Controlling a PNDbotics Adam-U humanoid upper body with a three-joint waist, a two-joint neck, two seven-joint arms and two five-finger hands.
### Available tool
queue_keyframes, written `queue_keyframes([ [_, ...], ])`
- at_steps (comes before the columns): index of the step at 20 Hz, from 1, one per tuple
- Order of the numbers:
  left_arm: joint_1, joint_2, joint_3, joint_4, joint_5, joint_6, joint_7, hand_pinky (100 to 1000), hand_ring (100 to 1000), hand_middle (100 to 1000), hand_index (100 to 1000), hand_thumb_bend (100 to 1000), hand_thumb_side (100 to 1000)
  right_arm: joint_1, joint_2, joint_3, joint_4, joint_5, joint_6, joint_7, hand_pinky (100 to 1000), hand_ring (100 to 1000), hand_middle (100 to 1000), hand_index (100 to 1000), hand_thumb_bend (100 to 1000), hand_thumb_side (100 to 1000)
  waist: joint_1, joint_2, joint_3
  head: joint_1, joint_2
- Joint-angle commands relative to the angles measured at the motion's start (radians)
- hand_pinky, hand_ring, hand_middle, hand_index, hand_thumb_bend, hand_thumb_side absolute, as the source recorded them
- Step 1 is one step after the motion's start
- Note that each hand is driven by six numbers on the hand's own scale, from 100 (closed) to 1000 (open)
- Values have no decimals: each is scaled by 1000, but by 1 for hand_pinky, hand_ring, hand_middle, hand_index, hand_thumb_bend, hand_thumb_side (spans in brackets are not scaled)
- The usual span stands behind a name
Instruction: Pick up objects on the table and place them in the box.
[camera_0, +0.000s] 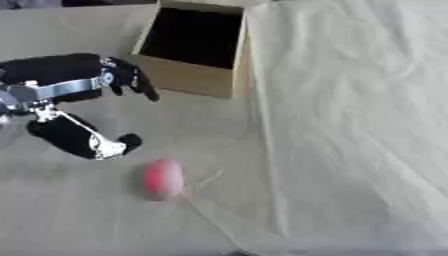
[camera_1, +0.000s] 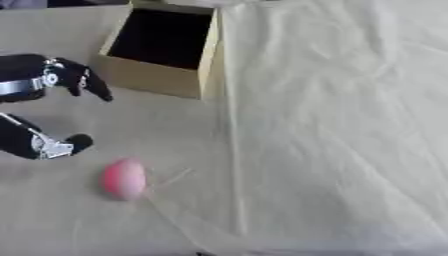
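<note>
While the pink oval object (camera_0: 163, 178) lies alone on the cloth-covered desk (camera_0: 350, 125), we see our left hand (camera_0: 70, 95) just up-left of it, fingers (camera_0: 138, 82) and thumb spread apart, holding nothing. Beyond them stands the open cardboard box (camera_0: 194, 47), dark inside.

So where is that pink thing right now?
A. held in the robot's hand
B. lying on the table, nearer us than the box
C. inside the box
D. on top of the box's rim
B: the pink thing lies on the cloth-covered table, clear of the box, with the left hand open beside it, not touching.
</note>
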Motion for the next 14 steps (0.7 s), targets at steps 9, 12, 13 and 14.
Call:
queue_keyframes([
  [9, -26, -12, -55, -13, 3, 27, -45, 746, 846, 790, 855, 507, 346, -5, -9, -5, -15, -14, -1, 4, 878, 785, 714, 840, 100, 924, 4, -19, -6, 3, 14],
  [12, -17, -11, -63, -13, -3, 9, -51, 751, 848, 792, 855, 518, 344, -6, -7, -4, -15, -17, -1, 6, 878, 784, 713, 840, 100, 924, 4, -18, -7, 2, 14],
  [13, -15, -12, -66, -13, -8, 6, -54, 751, 848, 791, 854, 517, 343, -6, -7, -4, -15, -17, -1, 6, 878, 784, 712, 840, 100, 924, 4, -18, -7, 2, 15],
  [14, -12, -12, -69, -13, -13, 5, -57, 750, 847, 788, 853, 512, 342, -6, -6, -4, -15, -18, -2, 7, 878, 783, 712, 840, 100, 924, 4, -17, -8, 2, 15],
])
